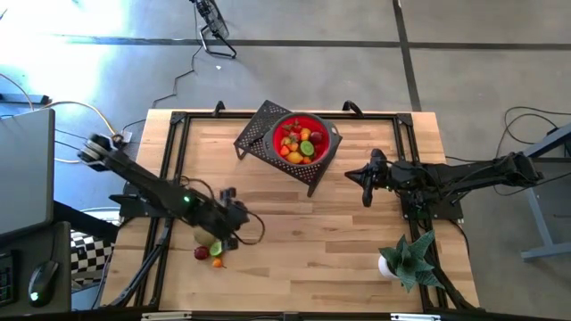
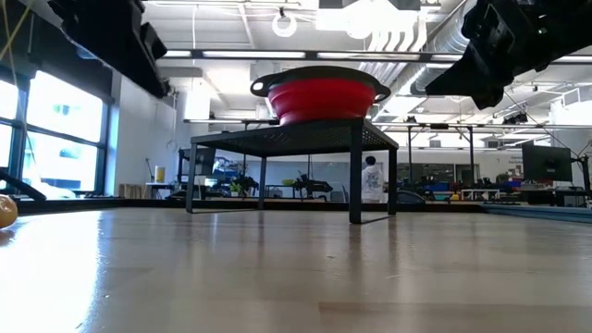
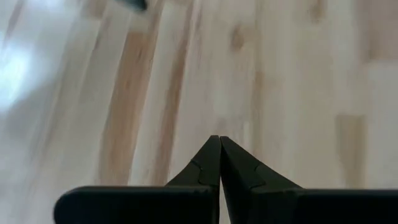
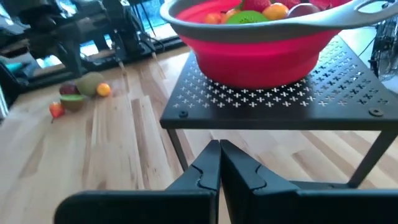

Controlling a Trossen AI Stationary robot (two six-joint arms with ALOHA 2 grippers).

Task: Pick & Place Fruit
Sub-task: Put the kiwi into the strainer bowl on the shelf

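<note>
Most fruit (image 1: 300,143) is lying in the bowl (image 1: 328,127) on the stand (image 1: 255,132); a few loose pieces (image 1: 211,252) are sitting well apart from it, beside the left gripper (image 1: 237,217). Right gripper (image 1: 365,189) is hovering near the stand. Both are showing fingers pressed together, empty.

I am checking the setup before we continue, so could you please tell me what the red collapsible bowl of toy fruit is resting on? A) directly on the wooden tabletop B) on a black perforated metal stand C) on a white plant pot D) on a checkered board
B: the red collapsible bowl sits on top of the black perforated metal stand, raised on legs above the wooden tabletop.
</note>
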